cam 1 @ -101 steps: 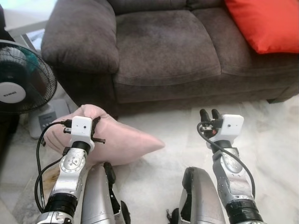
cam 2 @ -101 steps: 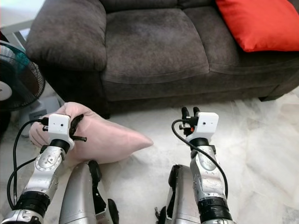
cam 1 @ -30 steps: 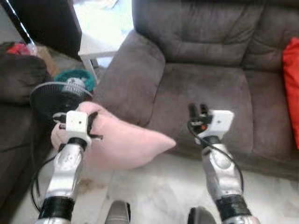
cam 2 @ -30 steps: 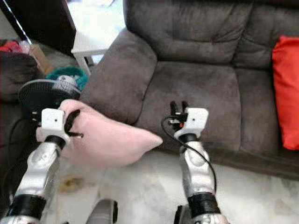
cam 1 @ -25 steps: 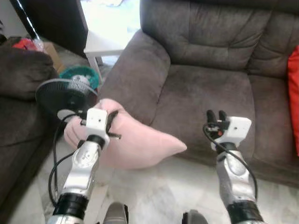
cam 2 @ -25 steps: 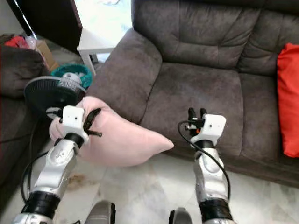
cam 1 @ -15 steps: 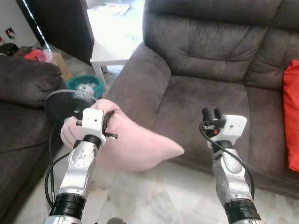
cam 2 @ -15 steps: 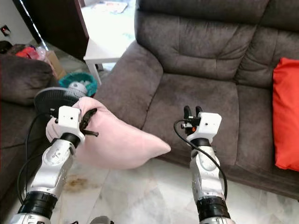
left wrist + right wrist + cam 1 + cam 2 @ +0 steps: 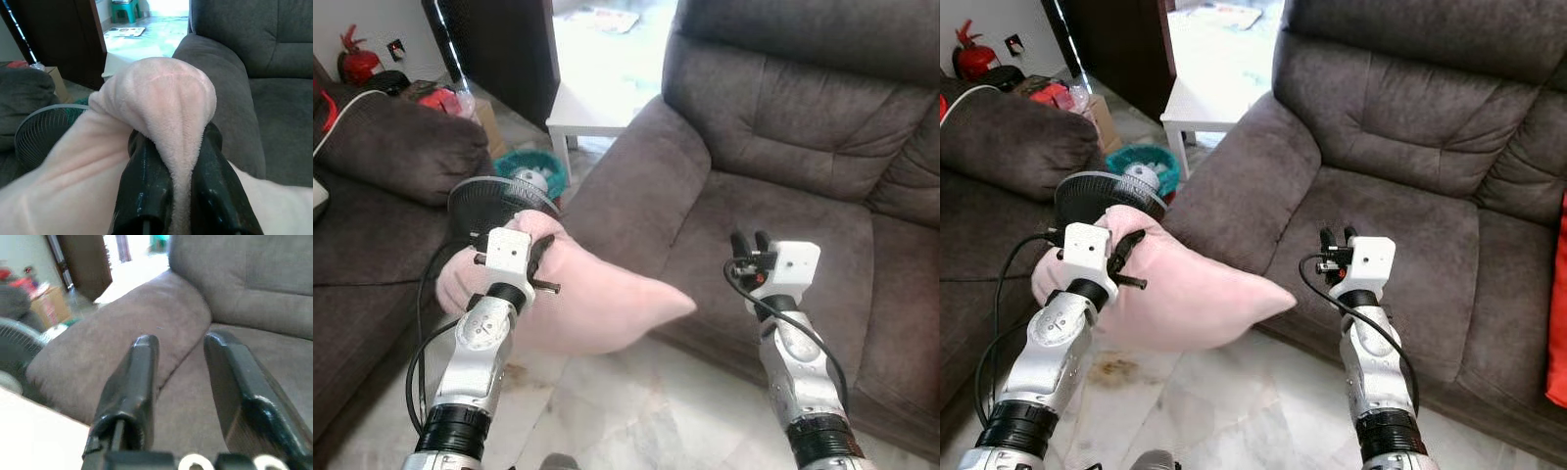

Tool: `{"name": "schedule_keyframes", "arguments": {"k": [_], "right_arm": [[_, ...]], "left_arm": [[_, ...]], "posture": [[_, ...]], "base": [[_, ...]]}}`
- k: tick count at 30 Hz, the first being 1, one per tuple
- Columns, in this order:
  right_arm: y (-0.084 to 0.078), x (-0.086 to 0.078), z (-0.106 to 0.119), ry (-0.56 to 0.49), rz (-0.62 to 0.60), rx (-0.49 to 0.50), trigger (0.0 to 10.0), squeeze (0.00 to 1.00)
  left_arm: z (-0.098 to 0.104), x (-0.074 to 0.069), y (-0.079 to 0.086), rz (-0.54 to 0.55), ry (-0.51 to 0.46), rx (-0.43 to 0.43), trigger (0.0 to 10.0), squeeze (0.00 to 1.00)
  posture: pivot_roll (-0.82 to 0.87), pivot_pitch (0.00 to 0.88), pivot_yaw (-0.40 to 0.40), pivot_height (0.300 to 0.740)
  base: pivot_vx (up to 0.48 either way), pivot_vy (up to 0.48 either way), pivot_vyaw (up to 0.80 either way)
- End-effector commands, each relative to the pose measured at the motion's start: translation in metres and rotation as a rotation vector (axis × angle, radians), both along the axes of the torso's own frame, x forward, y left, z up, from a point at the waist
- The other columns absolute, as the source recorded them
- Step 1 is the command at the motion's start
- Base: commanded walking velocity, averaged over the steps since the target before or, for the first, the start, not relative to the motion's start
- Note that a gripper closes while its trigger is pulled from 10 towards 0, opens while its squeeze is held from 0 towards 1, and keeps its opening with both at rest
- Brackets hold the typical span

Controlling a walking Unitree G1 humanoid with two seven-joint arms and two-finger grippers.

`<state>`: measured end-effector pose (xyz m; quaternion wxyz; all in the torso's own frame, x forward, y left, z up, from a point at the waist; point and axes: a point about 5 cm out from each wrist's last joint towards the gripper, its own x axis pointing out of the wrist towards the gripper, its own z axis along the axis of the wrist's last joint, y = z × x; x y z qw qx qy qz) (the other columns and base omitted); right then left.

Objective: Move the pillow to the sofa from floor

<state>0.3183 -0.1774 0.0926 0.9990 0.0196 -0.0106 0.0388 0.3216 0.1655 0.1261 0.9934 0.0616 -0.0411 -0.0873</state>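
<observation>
A pale pink pillow [image 9: 592, 308] hangs in the air in front of the brown sofa's [image 9: 773, 147] left armrest, held by one corner. My left gripper [image 9: 540, 262] is shut on that corner; in the left wrist view a fold of pink pillow [image 9: 171, 107] is pinched between the two black fingers [image 9: 146, 186]. My right gripper [image 9: 751, 242] is raised over the front of the seat cushion [image 9: 1381, 230], open, with nothing between its fingers [image 9: 134, 377].
A black floor fan [image 9: 494, 201] stands just behind the pillow. A second dark sofa [image 9: 382, 166] is on the left. A white side table [image 9: 592, 103] and a teal bin [image 9: 529, 166] sit beside the armrest. The floor [image 9: 636, 411] is pale marble. A red cushion [image 9: 1559, 323] shows at the right edge.
The camera has risen and turned left, so the sofa's back and the room to the left came into view. The pillow is lifted off the floor, still in my left gripper.
</observation>
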Motion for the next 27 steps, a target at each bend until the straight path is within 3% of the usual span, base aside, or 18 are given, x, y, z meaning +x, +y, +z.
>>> {"name": "schedule_keyframes", "arguments": {"k": [1, 4, 7, 9, 10, 11, 17, 23, 24, 25, 26, 27], "right_arm": [[0.001, 0.001, -0.007, 0.060, 0.040, -0.093, 10.0, 0.00], [-0.003, 0.001, -0.022, 0.195, 0.119, -0.231, 10.0, 0.00], [-0.003, 0.001, -0.022, 0.195, 0.119, -0.231, 10.0, 0.00], [-0.005, -0.001, -0.033, 0.291, 0.174, -0.305, 10.0, 0.00], [-0.005, -0.001, -0.033, 0.291, 0.174, -0.305, 10.0, 0.00], [-0.004, -0.003, -0.041, 0.355, 0.244, -0.376, 10.0, 0.00], [0.001, -0.012, -0.056, 0.457, 0.383, -0.459, 10.0, 0.00], [-0.004, -0.017, -0.064, 0.536, 0.426, -0.513, 10.0, 0.00], [-0.005, -0.017, -0.065, 0.543, 0.423, -0.507, 10.0, 0.31], [-0.006, -0.017, -0.064, 0.545, 0.423, -0.506, 10.0, 0.71], [-0.006, -0.017, -0.064, 0.546, 0.425, -0.504, 10.0, 1.00], [-0.006, -0.017, -0.064, 0.546, 0.425, -0.504, 10.0, 1.00]], "left_arm": [[0.024, 0.002, -0.005, -0.035, -0.104, -0.005, 10.0, 0.00], [0.022, 0.001, -0.008, -0.058, -0.090, -0.005, 10.0, 0.00], [0.022, 0.001, -0.008, -0.058, -0.090, -0.005, 10.0, 0.00], [0.020, 0.001, -0.013, -0.110, -0.066, 0.005, 10.0, 0.00], [0.020, 0.001, -0.013, -0.110, -0.066, 0.005, 10.0, 0.00], [0.017, 0.000, -0.017, -0.159, -0.038, 0.016, 10.0, 0.00], [0.015, 0.001, -0.018, -0.179, -0.021, 0.021, 10.0, 0.00], [0.014, 0.001, -0.024, -0.204, -0.012, 0.024, 10.0, 0.00], [0.014, 0.001, -0.025, -0.213, -0.011, 0.029, 10.0, 0.00], [0.014, 0.001, -0.026, -0.217, -0.010, 0.031, 10.0, 0.00], [0.013, 0.001, -0.026, -0.221, -0.009, 0.033, 10.0, 0.00], [0.013, 0.001, -0.026, -0.221, -0.009, 0.033, 10.0, 0.00]], "posture": [[0.17, 0.086, 0.005, 0.740], [0.16, 0.075, 0.003, 0.740], [0.16, 0.075, 0.003, 0.740], [0.17, 0.056, 0.004, 0.740], [0.17, 0.056, 0.004, 0.740], [0.16, 0.046, 0.003, 0.740], [0.16, 0.050, 0.004, 0.740], [0.16, 0.068, -0.001, 0.740], [0.16, 0.069, 0.000, 0.740], [0.16, 0.073, 0.000, 0.740], [0.16, 0.073, 0.000, 0.740], [0.16, 0.073, 0.000, 0.740]], "base": [[0.000, 0.000, 0.00], [0.000, 0.000, 0.00], [0.000, 0.000, 0.00], [0.000, 0.000, 0.00], [0.000, 0.000, 0.00], [0.000, 0.000, 0.00], [0.000, 0.000, 0.00], [0.000, 0.000, 0.00], [0.000, 0.000, 0.00], [0.000, 0.000, 0.00], [0.000, 0.000, 0.00], [0.000, 0.000, 0.00]]}}
